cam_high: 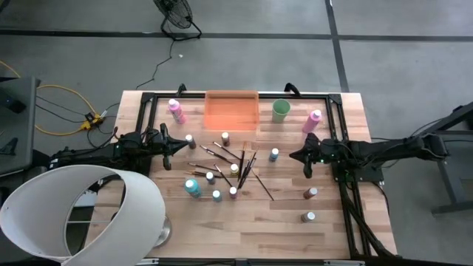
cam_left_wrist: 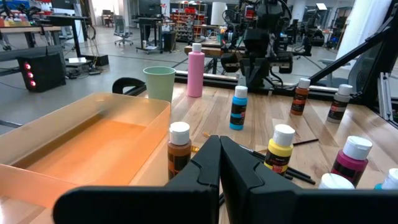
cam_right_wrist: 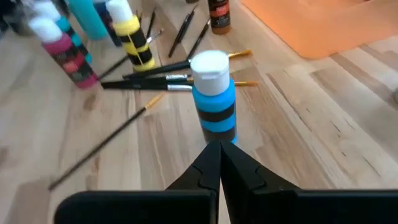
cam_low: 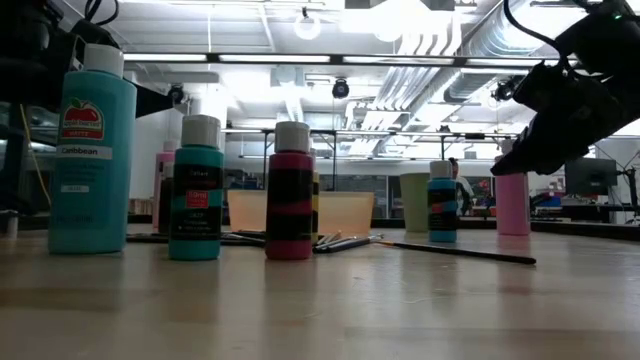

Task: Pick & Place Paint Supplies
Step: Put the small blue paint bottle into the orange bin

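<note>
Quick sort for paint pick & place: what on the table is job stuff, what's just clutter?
Job items:
- paint bottles, e.g. blue bottle, tall pink bottle, teal bottle, brown bottle
- paintbrushes piled mid-table

Just lying about:
- orange tray, empty
- green cup
- white lampshade-like object at the table's near left corner

You are getting even, bright overhead light across the table [cam_high: 295, 222] in the high view, with only soft, short shadows beside the bottles. In the low view, ceiling fixtures [cam_low: 306, 25] are glaring white and backlighting the near bottles, whose fronts are sitting dim; the tabletop foreground is blurring out of focus. The left wrist view is reading sharp into the room, while its own fingers [cam_left_wrist: 214, 168] are showing soft. The right wrist view is looking smeared, with the paintbrushes [cam_right_wrist: 149, 78] and far bottles blurring toward the edges.
</note>
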